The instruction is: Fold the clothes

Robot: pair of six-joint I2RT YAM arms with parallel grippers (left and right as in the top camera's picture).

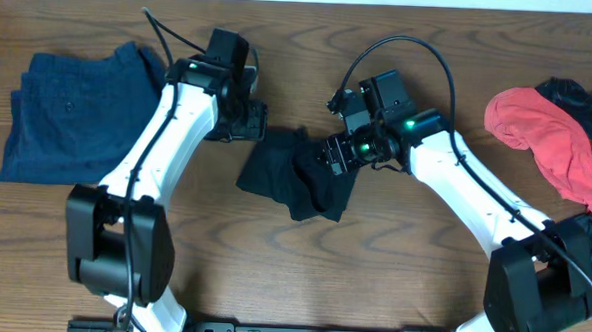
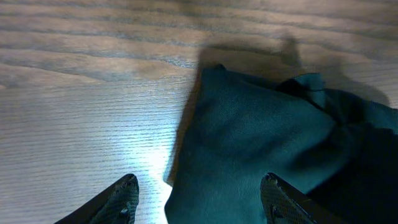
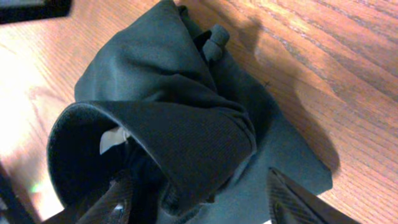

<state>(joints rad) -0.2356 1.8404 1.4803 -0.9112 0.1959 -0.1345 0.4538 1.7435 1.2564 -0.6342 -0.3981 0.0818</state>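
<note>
The black short-sleeved polo shirt of soft knit (image 1: 301,176) lies in a crumpled heap about the middle of the wooden table (image 1: 371,279), not yet spread flat. Our left gripper (image 2: 200,198) hovers released over the shirt's left edge, one finger above cloth and the other above bare wood. Our right gripper (image 3: 202,199) is also released, jaws spread around a smooth, loose fold of the cloth, and we see no pinch on it.

We judge the main risk to be closing on bunched layers. The right jaws could gather the fold and the cloth under it together, so the heap would lift as one lump. The left jaws could slip off the thin edge. The arms are also close together and could knock each other.
</note>
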